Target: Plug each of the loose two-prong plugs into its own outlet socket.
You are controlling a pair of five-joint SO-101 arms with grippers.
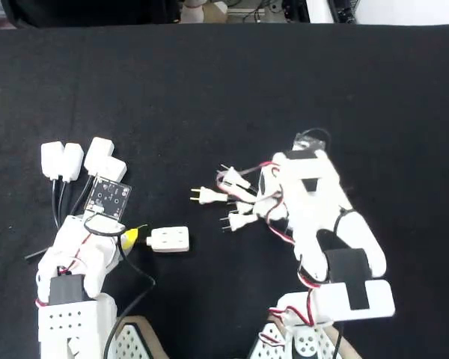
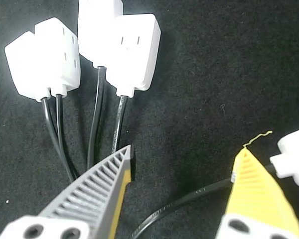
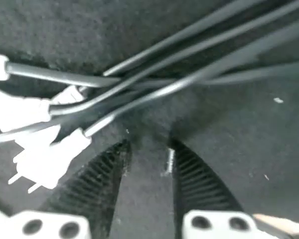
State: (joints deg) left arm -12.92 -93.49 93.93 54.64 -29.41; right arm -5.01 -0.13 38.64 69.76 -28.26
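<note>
The right arm (image 1: 322, 224) stretches over the table to the right of the lone outlet socket (image 1: 168, 239), its gripper (image 3: 148, 147) narrowly parted and empty. The left arm (image 1: 75, 269) sits left of that socket, its gripper (image 2: 185, 152) spread wide over black cables (image 2: 97, 114). Four sockets (image 1: 82, 161) cluster beyond it to the left, and the loose two-prong plugs (image 1: 228, 198) lie near its right, unplugged.

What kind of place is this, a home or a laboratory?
Probably a robotics lab bench: a left arm and right arm at a black-covered table, with outlet sockets and loose plugs laid out.
</note>
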